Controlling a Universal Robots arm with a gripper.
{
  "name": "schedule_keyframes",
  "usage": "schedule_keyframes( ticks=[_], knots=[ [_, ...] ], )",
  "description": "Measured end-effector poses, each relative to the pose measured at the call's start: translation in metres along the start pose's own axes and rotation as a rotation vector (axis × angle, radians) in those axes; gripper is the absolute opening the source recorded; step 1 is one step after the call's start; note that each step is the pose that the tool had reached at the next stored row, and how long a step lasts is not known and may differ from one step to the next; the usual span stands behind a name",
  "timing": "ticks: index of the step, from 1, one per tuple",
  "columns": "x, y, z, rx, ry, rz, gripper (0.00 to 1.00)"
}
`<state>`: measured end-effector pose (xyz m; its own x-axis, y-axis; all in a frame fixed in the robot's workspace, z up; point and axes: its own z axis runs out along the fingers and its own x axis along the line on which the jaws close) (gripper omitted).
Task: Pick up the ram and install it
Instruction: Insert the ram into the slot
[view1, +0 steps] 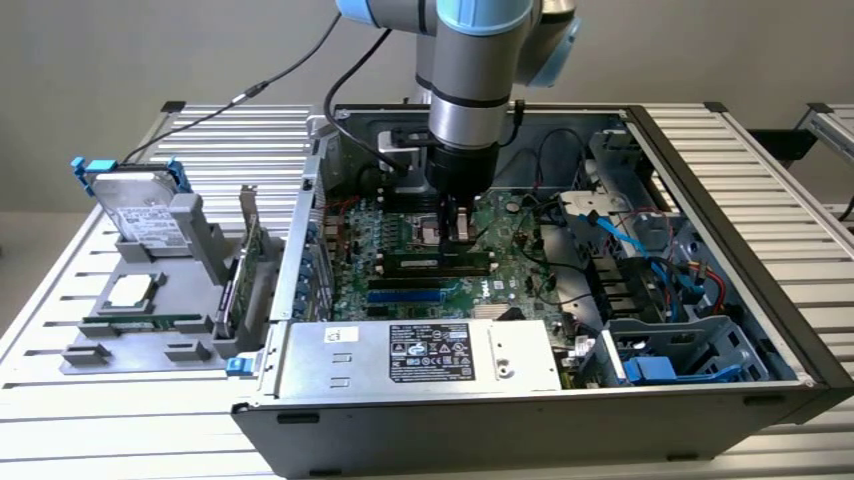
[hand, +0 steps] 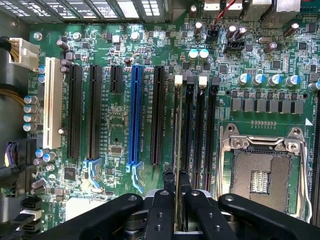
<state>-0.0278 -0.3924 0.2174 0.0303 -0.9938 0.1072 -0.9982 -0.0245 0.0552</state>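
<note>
The ram (hand: 177, 150) shows edge-on as a thin green strip standing upright in one of the long black memory slots (hand: 200, 130) on the motherboard (hand: 115, 150), beside the open CPU socket (hand: 260, 170). My gripper (hand: 177, 184) straddles the middle of the ram, one black finger close against each side of it. In the exterior view the gripper (view1: 458, 235) reaches straight down into the open computer case (view1: 747, 300), its tips at the memory slots.
A grey power supply (view1: 427, 355) sits at the front of the case, with cables and a drive cage (view1: 667, 350) at the exterior view's right. Left of the case, a grey fixture (view1: 147, 300) holds a hard drive (view1: 134, 205) and a bracketed green card (view1: 247, 260).
</note>
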Motion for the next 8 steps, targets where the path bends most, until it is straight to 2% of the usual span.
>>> schedule_keyframes(
  ticks=[1, 2, 3, 5, 6, 8],
  knots=[
    [0.0000, 0.0000, 0.0000, 0.0004, 0.0000, 0.000, 0.15],
    [0.0000, 0.0000, 0.0000, 0.0005, 0.0001, 0.000, 0.22],
    [0.0000, -0.0001, 0.0000, 0.0005, 0.0001, 0.000, 0.22],
    [0.0000, -0.0001, 0.0000, 0.0005, 0.0001, 0.000, 0.34],
    [0.0001, -0.0001, -0.0007, 0.0005, 0.0002, 0.000, 0.34],
    [0.0005, 0.0002, -0.0050, -0.0010, 0.0001, 0.000, 0.46]
  ],
)
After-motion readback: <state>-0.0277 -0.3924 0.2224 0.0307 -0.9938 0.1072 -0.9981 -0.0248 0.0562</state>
